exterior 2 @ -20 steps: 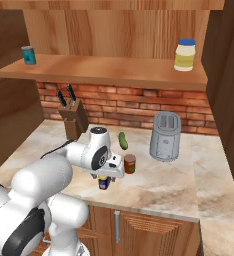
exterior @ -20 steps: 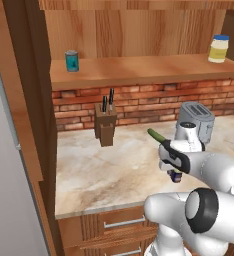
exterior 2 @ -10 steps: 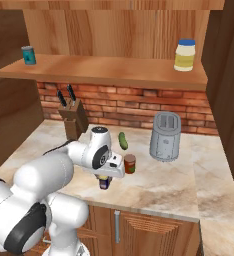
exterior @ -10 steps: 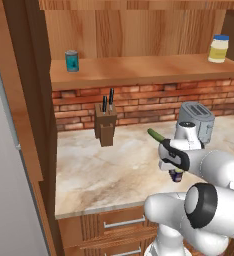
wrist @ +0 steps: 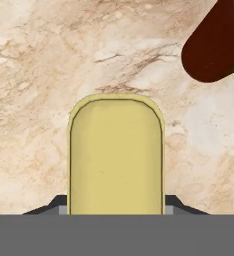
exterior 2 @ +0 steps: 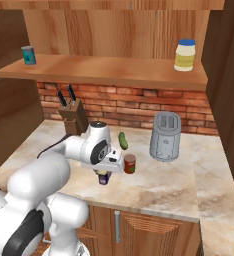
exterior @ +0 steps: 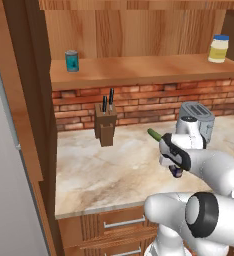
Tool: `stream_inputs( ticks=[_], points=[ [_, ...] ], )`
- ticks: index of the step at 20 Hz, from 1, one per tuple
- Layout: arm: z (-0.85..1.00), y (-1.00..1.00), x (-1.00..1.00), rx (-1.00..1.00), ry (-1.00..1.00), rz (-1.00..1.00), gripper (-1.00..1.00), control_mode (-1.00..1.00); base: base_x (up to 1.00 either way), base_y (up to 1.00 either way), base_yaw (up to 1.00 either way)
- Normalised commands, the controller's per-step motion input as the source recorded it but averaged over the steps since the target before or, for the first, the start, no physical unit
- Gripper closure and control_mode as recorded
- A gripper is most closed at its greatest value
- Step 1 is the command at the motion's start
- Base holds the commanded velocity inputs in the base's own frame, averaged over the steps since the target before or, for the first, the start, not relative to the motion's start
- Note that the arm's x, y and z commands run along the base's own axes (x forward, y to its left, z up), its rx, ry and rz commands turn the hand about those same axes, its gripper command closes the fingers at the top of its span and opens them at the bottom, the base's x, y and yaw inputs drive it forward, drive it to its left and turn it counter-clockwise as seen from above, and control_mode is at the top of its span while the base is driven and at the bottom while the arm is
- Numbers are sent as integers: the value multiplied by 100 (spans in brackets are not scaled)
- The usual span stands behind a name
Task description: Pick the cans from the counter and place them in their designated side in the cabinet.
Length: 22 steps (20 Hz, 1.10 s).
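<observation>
Above the counter, just in front of my arm, I see the gripper pointing down, its fingers closed onto the squat dark blue can. In the hand view this can's yellow top sits squarely between the two dark finger tips, which press against its sides; the can is a little off the marble. In the left base view the gripper shows low beside the white wrist, with a sliver of blue below it.

The red-brown can stands upright on the counter just beside the gripped one, apart from it, toward the toaster. In the hand view it appears as a dark cylinder at the upper right corner.

A green cucumber lies on the counter behind the wrist, between the knife block and the toaster. The knife block stands against the brick wall.

In the cabinet above, I read the plank shelf as carrying a teal can at its left end and a pale yellow jar with a blue lid at its right end, well apart.
</observation>
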Motion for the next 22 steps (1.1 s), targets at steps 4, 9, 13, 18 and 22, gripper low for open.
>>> stream_inputs(
  ticks=[4,9,13,18,22],
  points=[
    [46,2,-10,0,-7,9,100,-100,0,0,0],
    [39,9,-12,0,-7,11,100,-100,0,0,0],
    [35,16,-14,0,-8,13,100,-100,0,0,0],
    [36,20,-11,0,-7,13,100,-100,0,0,0],
    [37,21,-13,0,-7,12,100,-100,0,0,0]
  ],
)
